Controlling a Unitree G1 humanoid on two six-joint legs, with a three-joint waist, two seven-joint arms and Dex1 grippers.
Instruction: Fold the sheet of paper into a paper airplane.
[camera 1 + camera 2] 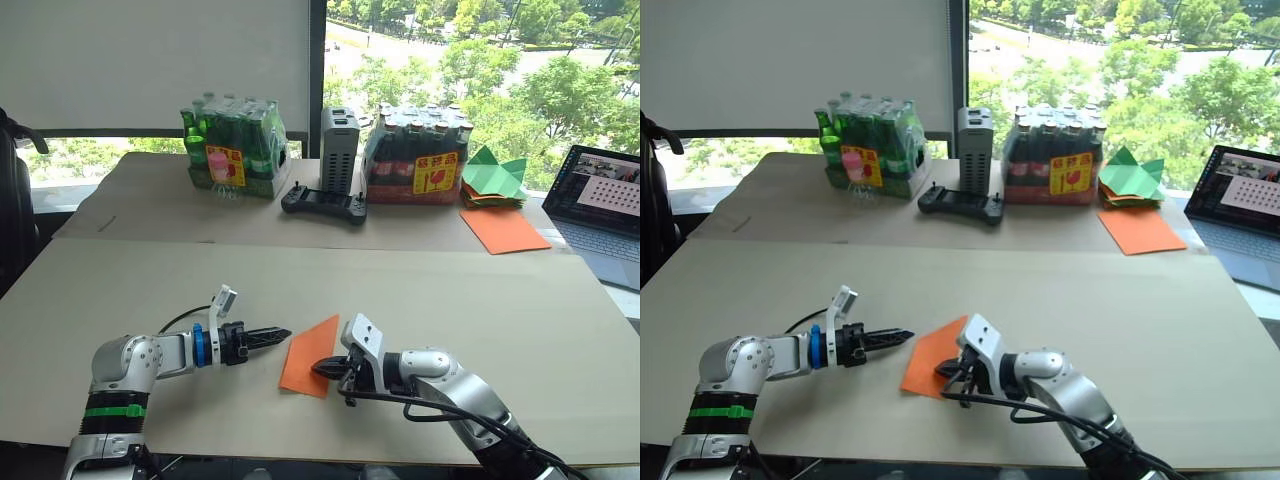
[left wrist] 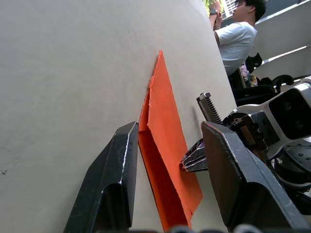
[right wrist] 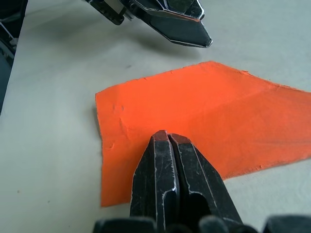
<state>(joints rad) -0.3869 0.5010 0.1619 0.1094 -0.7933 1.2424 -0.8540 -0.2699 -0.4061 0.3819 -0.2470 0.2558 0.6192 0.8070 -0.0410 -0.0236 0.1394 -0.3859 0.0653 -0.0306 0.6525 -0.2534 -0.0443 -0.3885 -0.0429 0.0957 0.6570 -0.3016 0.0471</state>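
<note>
orange paper [image 1: 306, 362] lies folded on the counter [image 1: 480, 300], between the two claws; right claw [image 1: 325, 368] sits closed, tips together on the paper's near edge. left claw [image 1: 280, 334] is open, empty, just beside the paper's left edge.

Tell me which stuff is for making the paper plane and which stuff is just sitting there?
For the plane:
- the sheet of paper
- left pincer, open beside it
- right pincer, shut, its tips over the paper

Just sitting there:
- green bottles
- dark bottles
- black controller
- green paper shapes
- bigger orange sheet
- laptop
</note>
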